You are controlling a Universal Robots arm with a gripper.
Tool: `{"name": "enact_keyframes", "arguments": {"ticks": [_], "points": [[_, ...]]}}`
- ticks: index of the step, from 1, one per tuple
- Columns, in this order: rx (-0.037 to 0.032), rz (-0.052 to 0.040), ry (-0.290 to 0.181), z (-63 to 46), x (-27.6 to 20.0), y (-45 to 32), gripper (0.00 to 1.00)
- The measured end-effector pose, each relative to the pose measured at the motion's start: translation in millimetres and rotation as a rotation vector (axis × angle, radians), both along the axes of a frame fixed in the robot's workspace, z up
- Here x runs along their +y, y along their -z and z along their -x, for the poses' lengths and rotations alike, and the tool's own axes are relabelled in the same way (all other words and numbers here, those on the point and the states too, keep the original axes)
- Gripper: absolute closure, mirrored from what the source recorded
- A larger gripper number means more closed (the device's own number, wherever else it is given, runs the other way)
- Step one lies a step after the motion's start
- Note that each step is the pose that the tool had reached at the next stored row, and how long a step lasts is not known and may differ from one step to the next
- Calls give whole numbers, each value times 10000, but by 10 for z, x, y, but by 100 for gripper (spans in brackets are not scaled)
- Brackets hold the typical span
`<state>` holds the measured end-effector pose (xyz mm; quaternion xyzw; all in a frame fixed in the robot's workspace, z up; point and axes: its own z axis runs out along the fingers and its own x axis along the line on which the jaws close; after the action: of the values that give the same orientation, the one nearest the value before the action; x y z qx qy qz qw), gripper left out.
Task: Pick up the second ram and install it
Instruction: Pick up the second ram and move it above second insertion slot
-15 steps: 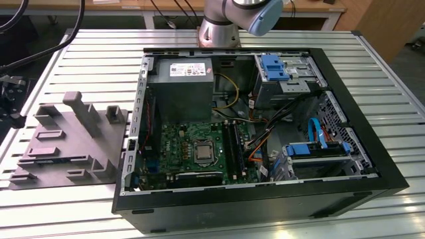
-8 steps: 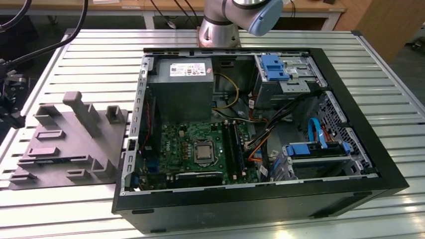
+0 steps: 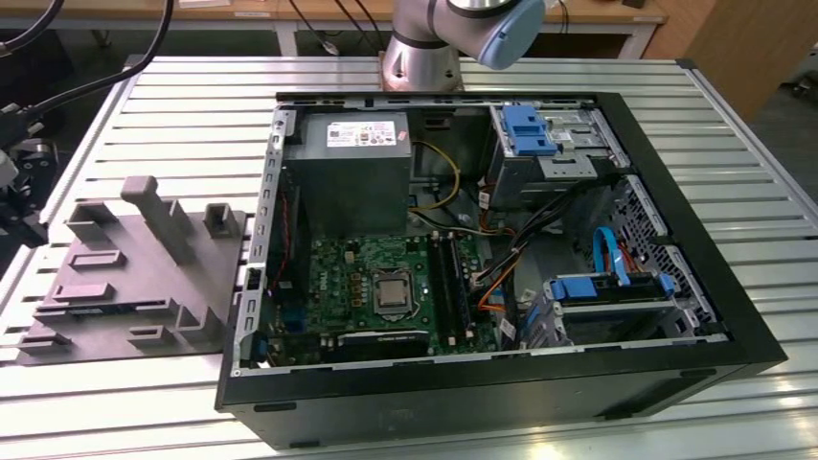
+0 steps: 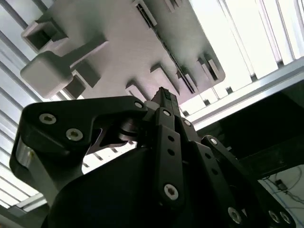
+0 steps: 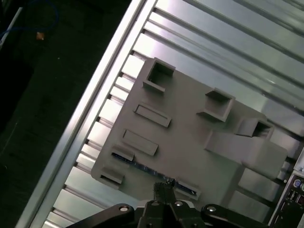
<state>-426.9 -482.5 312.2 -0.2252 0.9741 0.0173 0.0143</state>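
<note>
**A:** What is it all sitting on?

**B:** A metal table made of long ribbed aluminium slats, pale and shiny. Wooden furniture stands beyond its far edge. In the first wrist view there is dark floor past the table's side edge. Black cables hang over the corner on the exterior view's left.

**A:** And on the table?

**B:** An open black computer case lies on its side and takes up most of the middle. Inside are a green motherboard, a grey power-supply box and blue drive brackets. A grey moulded fixture with raised blocks and pockets lies just beside the case, close to the table's side edge. The robot arm rises from the far edge.

**A:** Any writing?

**B:** There is a white label on the power-supply box, but its print is too small to make out.

**A:** Where is the second ram?

**B:** The second ram stands on edge in a long slot of the fixture. It shows as a thin dark blue strip near one fixture edge, running crosswise to the table's side edge.

**A:** The gripper?

**B:** In both wrist views the gripper is above the fixture, directly over that strip, with its fingertips brought together. It is well above the ram's top edge, not resting on it.
</note>
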Motion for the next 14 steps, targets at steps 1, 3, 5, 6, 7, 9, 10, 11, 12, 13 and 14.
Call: {"name": "enact_keyframes", "arguments": {"ticks": [1,3,5,6,7,9,10,11,12,13,14], "points": [[0,0,-170,0,0,1,90],[0,1,-504,0,0,2,90],[0,0,-808,1,0,4,90],[1,1,-963,1,0,4,90],[1,1,-1111,1,0,5,90],[0,0,-1400,2,0,6,90],[1,1,-1551,3,0,7,90],[1,0,-1688,3,0,7,90],[0,0,-1835,4,0,8,90],[0,0,-1981,4,0,9,90],[0,0,-2141,5,0,10,90]]}}
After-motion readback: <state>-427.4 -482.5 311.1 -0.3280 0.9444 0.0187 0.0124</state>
